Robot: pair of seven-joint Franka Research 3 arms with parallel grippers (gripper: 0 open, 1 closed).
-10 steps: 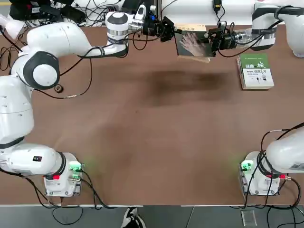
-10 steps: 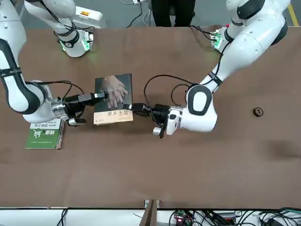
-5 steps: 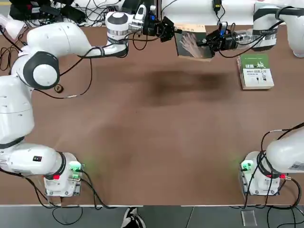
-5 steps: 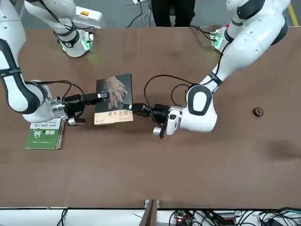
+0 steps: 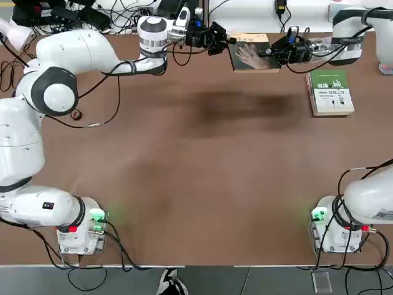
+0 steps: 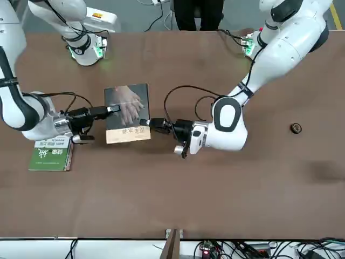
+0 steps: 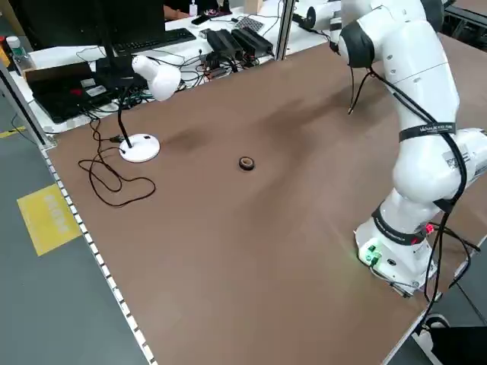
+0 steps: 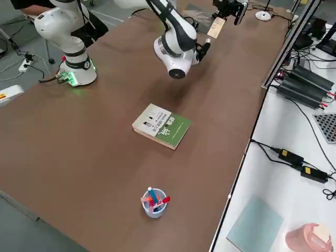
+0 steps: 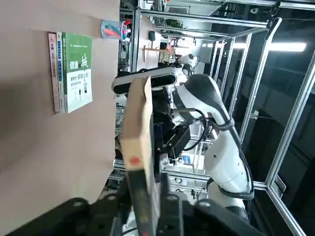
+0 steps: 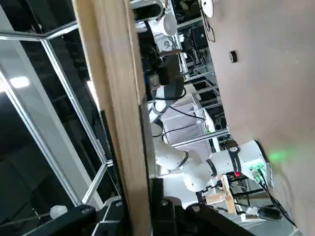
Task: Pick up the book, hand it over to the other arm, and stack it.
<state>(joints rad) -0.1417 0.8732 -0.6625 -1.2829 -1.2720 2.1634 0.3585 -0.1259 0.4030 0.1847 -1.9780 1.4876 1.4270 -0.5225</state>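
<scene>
Gripping the book (image 6: pixel 128 105) by one side, my right gripper (image 6: pixel 115 109) holds; my left gripper (image 6: pixel 144 122), opposite side: state undetermined.

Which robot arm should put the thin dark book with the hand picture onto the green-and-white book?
The left, I think. Its gripper is at the thin dark book and hangs close to the green-and-white book. The right gripper is at the far edge.
</scene>
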